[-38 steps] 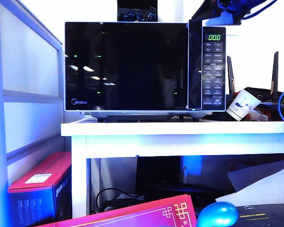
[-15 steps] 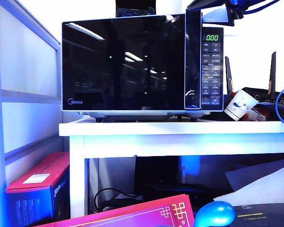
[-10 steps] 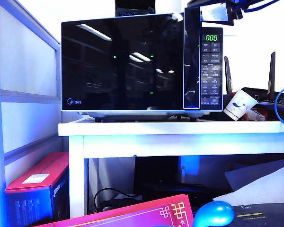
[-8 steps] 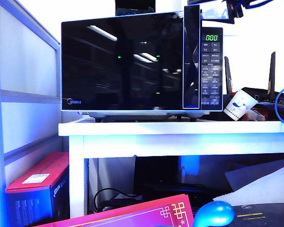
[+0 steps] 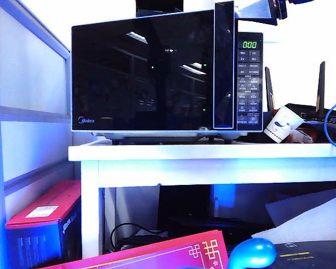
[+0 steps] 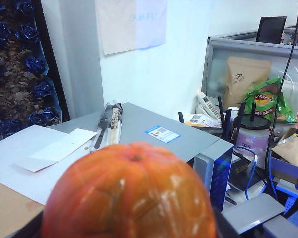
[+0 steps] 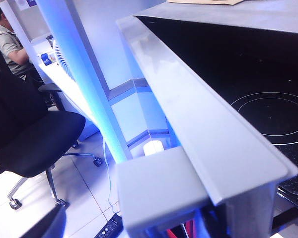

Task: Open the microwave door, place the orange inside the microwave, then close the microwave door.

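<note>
The boxy black Midea microwave [image 5: 157, 73] sat at the white bench's [image 5: 213, 152] left end. Its glossy black glass door [image 5: 145, 70] stood slightly ajar, handle edge swung outward, handle strip vertical. The right gripper [image 5: 257, 10] was at the door's top right corner, one grey finger [image 7: 159, 191] against the rim, jaws spread. The left gripper [image 6: 134, 218] held the round orange fruit [image 6: 129, 193] above the microwave's top.

Left tool [image 6: 129, 233] gripping wide, right tool [image 5: 257, 11] raised high, fingers [image 7: 161, 191] apart
</note>
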You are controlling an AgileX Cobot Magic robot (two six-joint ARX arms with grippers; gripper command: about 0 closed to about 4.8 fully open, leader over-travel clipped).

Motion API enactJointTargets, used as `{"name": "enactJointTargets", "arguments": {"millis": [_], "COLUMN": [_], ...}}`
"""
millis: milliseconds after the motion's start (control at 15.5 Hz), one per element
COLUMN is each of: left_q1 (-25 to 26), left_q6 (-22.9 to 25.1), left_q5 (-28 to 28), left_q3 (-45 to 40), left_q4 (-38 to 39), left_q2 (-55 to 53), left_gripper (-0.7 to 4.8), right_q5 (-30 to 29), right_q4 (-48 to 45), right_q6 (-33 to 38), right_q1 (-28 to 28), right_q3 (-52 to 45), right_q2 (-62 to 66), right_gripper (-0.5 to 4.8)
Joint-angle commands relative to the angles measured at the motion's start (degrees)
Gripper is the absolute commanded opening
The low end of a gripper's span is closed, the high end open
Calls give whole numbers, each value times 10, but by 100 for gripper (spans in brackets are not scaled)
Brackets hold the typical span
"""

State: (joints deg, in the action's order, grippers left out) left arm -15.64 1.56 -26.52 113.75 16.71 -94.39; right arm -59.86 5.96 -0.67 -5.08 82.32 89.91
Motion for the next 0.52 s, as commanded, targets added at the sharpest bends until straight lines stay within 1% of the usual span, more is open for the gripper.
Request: {"name": "enactJointTargets", "arguments": {"millis": [65,516], "left_q1": [0,0], "left_q6": [2,1], "left_q5": [-1,-1], "left_q3": [3,3], "left_q4": [-22,-34], "left_q2": [-2,-51], "left_gripper": [183,183], "right_q5": [-42,-73], "right_q4": [-41,-40], "right_q6": [-4,24], "right_q1": [-14,-19], "right_q3": [10,10], "right_q2": [-16,-33], "right_gripper": [336,336]}}
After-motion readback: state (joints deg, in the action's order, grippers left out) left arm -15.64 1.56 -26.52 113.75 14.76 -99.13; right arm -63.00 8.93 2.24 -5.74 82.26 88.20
